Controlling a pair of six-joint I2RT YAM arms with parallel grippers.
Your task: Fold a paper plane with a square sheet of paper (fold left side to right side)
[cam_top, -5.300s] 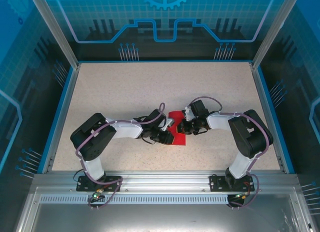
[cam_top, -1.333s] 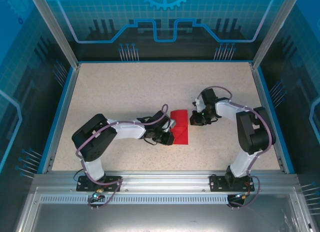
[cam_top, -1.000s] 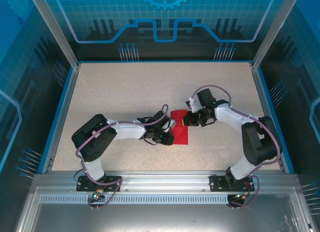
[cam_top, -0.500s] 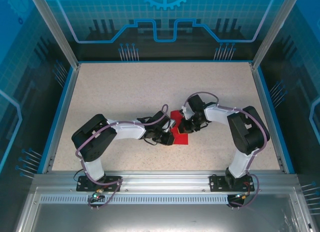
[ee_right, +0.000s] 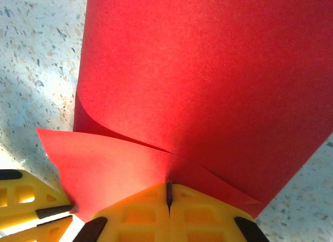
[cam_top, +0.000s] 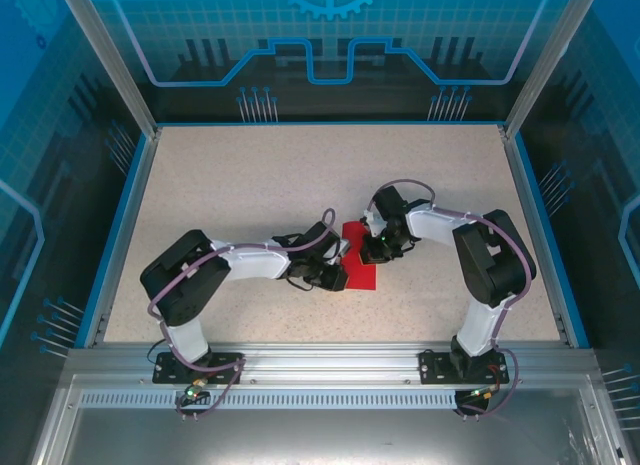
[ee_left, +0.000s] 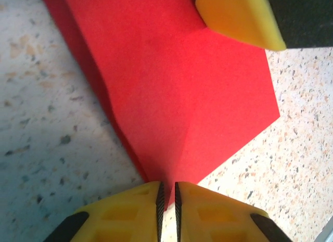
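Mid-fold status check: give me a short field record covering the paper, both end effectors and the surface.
paper: square sheet of paper, red, partly folded, top layer curling up rather than lying flat
left end effector: closed on a corner of the sheet
right end effector: shut, tips at the sheet's edge; cannot tell if it pinches the sheet
surface: speckled table

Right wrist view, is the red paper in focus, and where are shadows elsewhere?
Right wrist view: the thin bright red sheet of paper looks soft, darker lower right. Left wrist view: its grain is sharper; shade dims the speckled table. Top external view: evenly lit tabletop.
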